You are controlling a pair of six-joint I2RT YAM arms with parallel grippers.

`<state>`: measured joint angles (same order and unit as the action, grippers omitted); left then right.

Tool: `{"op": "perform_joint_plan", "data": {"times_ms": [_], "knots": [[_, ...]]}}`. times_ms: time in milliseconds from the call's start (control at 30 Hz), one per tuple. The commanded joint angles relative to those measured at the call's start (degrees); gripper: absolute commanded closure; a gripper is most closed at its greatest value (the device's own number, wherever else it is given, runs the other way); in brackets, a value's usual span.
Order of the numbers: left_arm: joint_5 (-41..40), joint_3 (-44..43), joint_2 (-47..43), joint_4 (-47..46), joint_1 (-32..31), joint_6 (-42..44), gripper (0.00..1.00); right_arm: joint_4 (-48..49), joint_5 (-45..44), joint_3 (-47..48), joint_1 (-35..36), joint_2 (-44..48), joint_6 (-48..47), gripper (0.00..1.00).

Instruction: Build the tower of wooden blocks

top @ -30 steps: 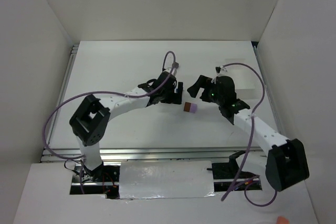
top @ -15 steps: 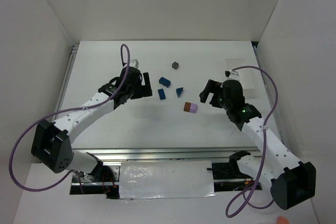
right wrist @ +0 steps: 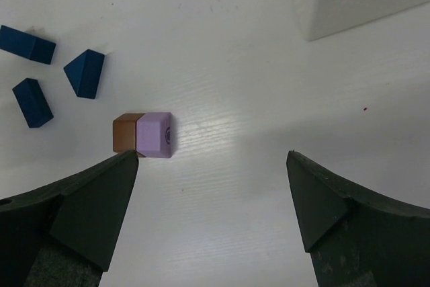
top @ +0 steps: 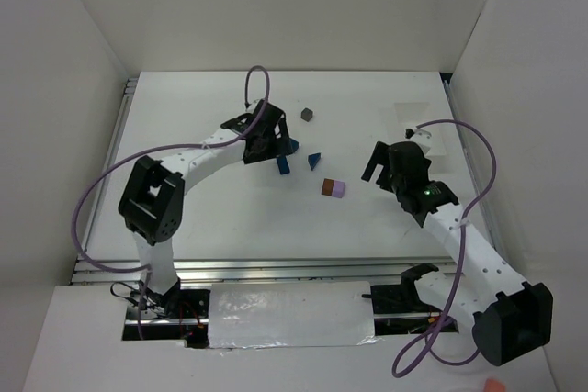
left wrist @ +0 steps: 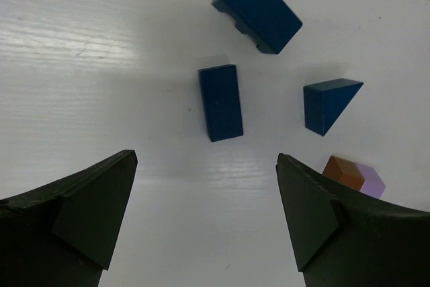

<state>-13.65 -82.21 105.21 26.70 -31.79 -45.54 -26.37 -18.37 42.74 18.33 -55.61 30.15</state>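
Counting the far side of the white table [top: 202, 208] as 12 o'clock, the wood block tower [top: 333, 189] sits a little right of the table's middle. At this moment it is only two pieces on the table surface: a lavender block [top: 338, 190] and a brown-orange block [top: 327, 188]. They touch side by side, with the brown-orange one at 9 o'clock of the lavender one.

The other wood blocks lie at about 10 to 11 o'clock from this pair, near it. A long blue block [top: 283, 165] lies flat, with a blue wedge [top: 315, 161] at its 3 o'clock and apart from it. A bigger blue block [top: 292, 145] is at its 1 o'clock. A grey block [top: 307, 114] stands alone at about 12 o'clock of the wedge, well apart.

The left gripper [top: 276, 146] hangs over the blue pieces. In its wrist view its jaws stand wide apart and hold nothing, and the long blue block lies ahead of the gap, not between the fingers [left wrist: 94, 206].

The right gripper [top: 375, 164] is at about 2 o'clock of the tower, near it but not touching. Its jaws are also wide apart and empty. Its wrist view shows the pair just ahead of its left finger. A white tray [right wrist: 363, 3] is farther off, at 1 o'clock in that view.
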Motion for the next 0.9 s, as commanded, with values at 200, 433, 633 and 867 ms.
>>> {"op": "perform_joint_plan", "data": {"times_ms": [200,433,633,867], "knots": [[-1.9,-10.2,12.0,4.1,-1.8,-4.5,0.05,1.8,-0.4,-0.5,-2.6,0.9,-1.2,0.00],[-2.1,-13.2,16.2,4.7,-1.8,-4.6,0.10,2.8,1.3,-1.4,-4.0,0.5,-1.4,0.00],[-2.3,-14.6,18.9,4.0,-1.8,-5.3,0.20,3.2,2.3,-1.4,-4.5,0.1,-1.5,0.00],[-2.4,-16.8,21.3,5.4,-1.8,-5.5,0.32,3.5,3.0,-1.6,-5.0,-0.2,-1.6,0.00]]}}
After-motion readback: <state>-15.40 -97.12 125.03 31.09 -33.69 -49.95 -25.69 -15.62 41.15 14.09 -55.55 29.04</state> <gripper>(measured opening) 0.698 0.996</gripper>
